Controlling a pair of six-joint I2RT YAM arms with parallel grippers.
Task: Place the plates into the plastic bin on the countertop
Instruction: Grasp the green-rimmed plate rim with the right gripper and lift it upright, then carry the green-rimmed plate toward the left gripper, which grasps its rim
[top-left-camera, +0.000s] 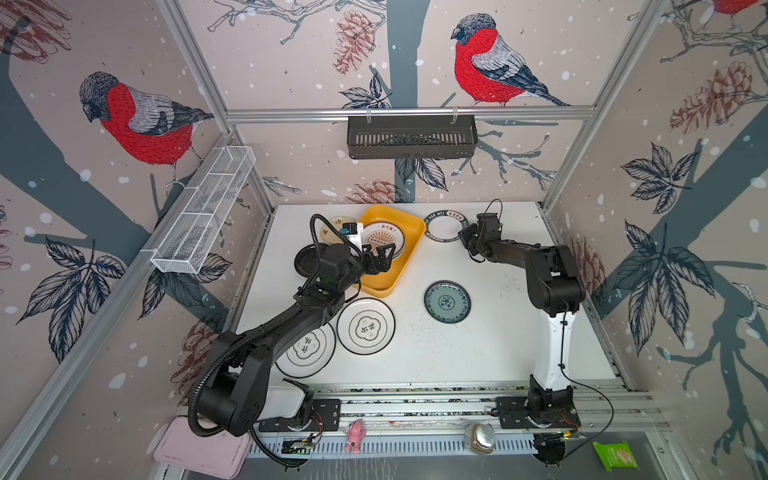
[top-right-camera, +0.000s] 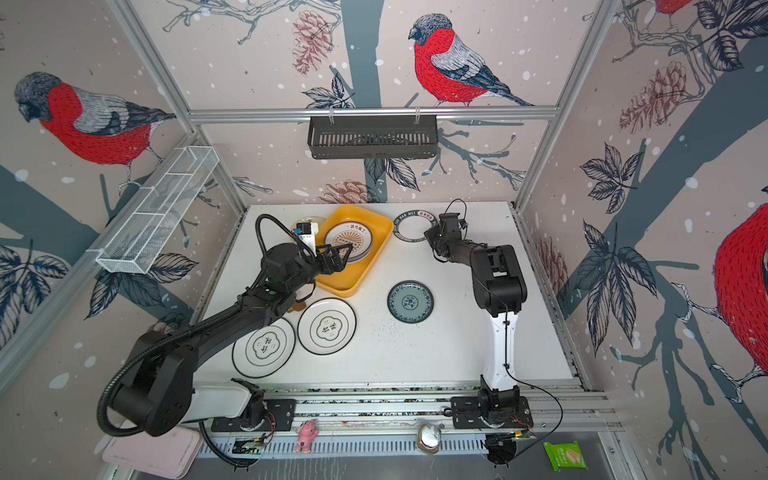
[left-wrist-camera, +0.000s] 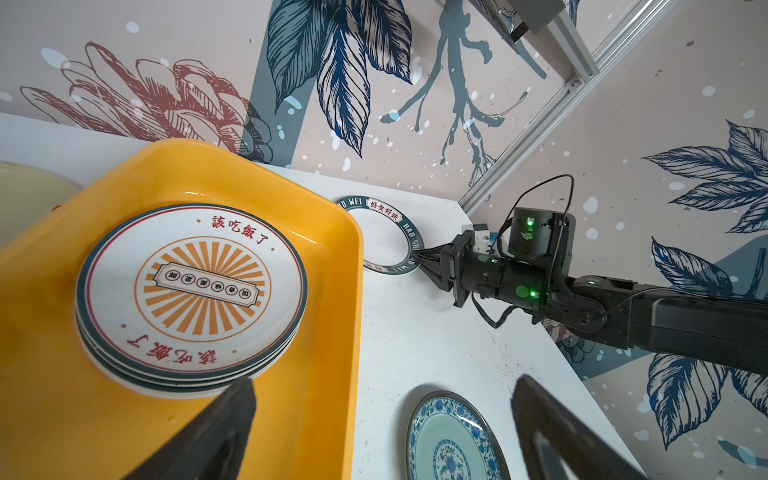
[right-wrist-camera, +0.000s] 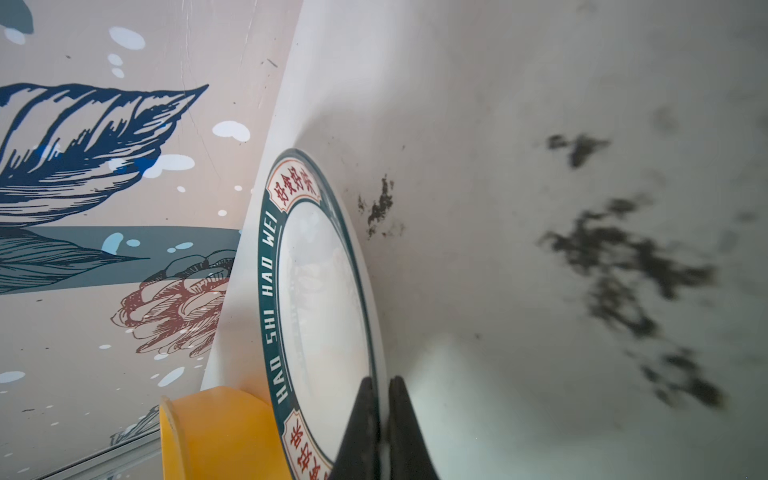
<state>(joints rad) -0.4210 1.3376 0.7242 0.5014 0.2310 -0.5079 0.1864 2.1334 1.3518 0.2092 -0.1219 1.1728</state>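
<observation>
Surface (top-left-camera: 478, 353), white, specked. Plastic bin (top-left-camera: 384, 286) at 11 o'clock, holding stacked sunburst plates (top-left-camera: 381, 242); left jaws wide above it. Lettered-band plate (top-left-camera: 446, 226) at 12 o'clock beside bin, its rim pinched by right jaws. Teal plate (top-left-camera: 447, 301), flat, near centre.

On countertop (top-left-camera: 478, 353): plastic bin (top-left-camera: 384, 286) at back, left of centre, plate stack (top-left-camera: 386, 239) in its far end. Far plate (top-left-camera: 444, 226) just right of bin, at back. Middle plate (top-left-camera: 447, 301) nearer, right of bin, apart. Front plate (top-left-camera: 365, 326) before bin; front-left plate (top-left-camera: 305, 351) just beside it. Side plate (top-left-camera: 302, 258) left of bin, back-left plate (top-left-camera: 330, 232) behind that.
</observation>
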